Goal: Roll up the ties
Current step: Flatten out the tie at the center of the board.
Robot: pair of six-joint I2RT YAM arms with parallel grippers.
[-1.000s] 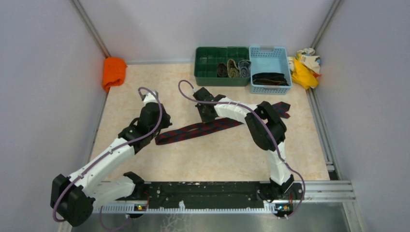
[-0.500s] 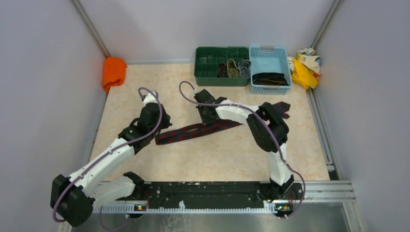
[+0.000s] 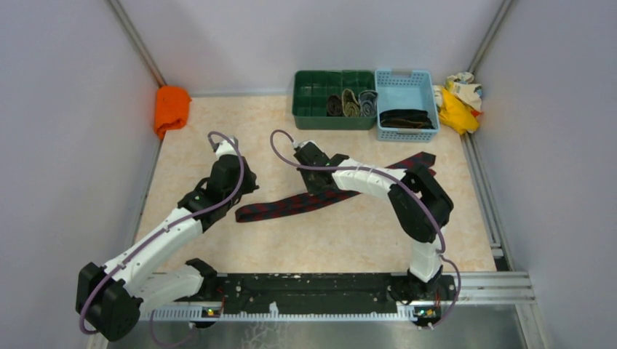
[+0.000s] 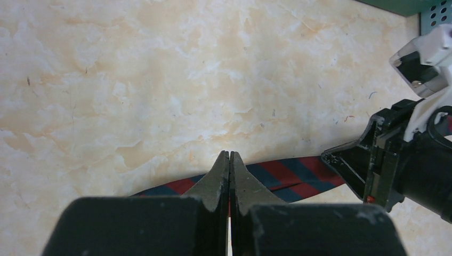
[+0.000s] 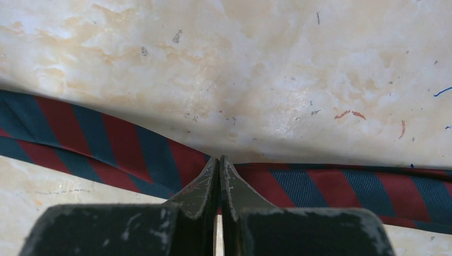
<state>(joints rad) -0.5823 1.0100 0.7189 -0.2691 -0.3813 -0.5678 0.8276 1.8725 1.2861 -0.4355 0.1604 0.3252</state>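
From above, the dark red tie [image 3: 280,206] lies slantwise on the table [image 3: 218,131]; the left wrist shows the left gripper [image 4: 229,160] pressed together over it; the right wrist shows the right gripper [image 5: 218,162] nipping only its edge, so a tug could slip it

I see the whole bench [image 3: 327,247] from above; both wrist views look closely down, sharing the striped tie [image 5: 122,149].
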